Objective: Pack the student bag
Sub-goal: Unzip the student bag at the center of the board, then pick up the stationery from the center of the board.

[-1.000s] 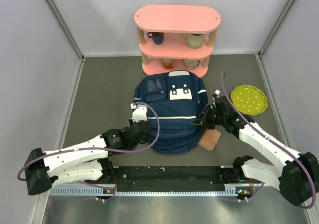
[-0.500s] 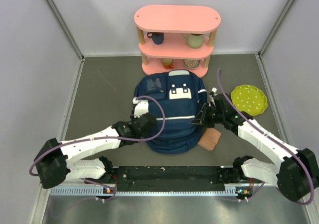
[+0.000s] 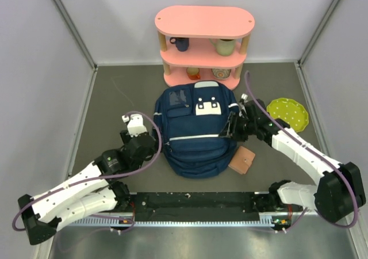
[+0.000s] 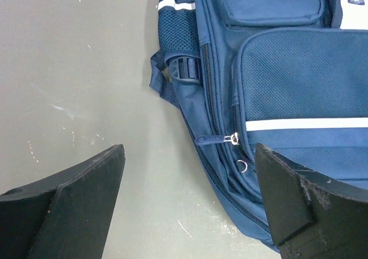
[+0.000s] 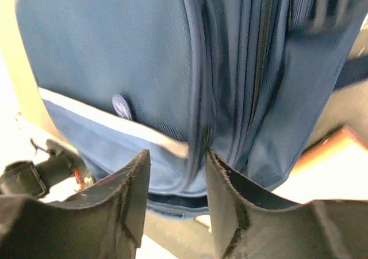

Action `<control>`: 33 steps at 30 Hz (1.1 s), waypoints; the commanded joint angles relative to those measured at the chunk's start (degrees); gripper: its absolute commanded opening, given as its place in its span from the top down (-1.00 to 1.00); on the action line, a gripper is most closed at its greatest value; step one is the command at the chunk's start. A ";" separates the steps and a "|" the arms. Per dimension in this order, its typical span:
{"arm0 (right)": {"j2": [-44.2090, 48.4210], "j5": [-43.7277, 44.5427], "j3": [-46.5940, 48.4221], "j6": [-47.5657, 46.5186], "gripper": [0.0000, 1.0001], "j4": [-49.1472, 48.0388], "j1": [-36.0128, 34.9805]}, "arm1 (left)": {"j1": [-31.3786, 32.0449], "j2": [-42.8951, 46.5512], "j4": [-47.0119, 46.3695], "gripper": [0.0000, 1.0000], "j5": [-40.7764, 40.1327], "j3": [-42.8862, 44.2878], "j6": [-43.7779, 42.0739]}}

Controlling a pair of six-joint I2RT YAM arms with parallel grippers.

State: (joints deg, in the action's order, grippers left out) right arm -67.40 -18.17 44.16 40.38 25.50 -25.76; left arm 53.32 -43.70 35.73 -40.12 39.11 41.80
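Seemingly soft and floppy, the student bag [image 3: 195, 135] lay flat at the middle of the table [image 3: 115, 92]; its zipper pull [image 4: 215, 139] looked the best hold. The left gripper [image 4: 188, 155] gaped wide beside it; the right gripper [image 5: 177, 161] stood narrowly parted at its other side.

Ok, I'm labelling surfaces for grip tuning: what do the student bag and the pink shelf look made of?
The student bag looks like matte navy woven fabric: visible weave, mesh side pocket, stitched seams, webbing strap. The pink shelf looks like painted wood, smooth and matte, with bare pale posts; plastic cannot be ruled out.
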 commanded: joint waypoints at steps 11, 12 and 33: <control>24.58 31.35 -6.69 8.56 -0.82 10.52 3.96 | -0.06 -2.42 -12.68 -0.98 14.44 2.02 -6.99; 25.46 31.01 -8.03 9.79 -0.82 11.41 5.27 | 0.03 -3.31 -13.48 -0.98 16.11 2.19 -7.08; 28.63 21.61 -28.68 22.11 -0.79 1.24 6.33 | 0.03 -7.89 -14.72 -0.98 18.41 3.43 -8.40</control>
State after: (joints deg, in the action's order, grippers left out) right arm -39.90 7.77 19.16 60.66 34.39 -19.99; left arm 53.34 -52.71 23.51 -21.87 42.22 33.69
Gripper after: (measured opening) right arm 0.909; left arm 0.987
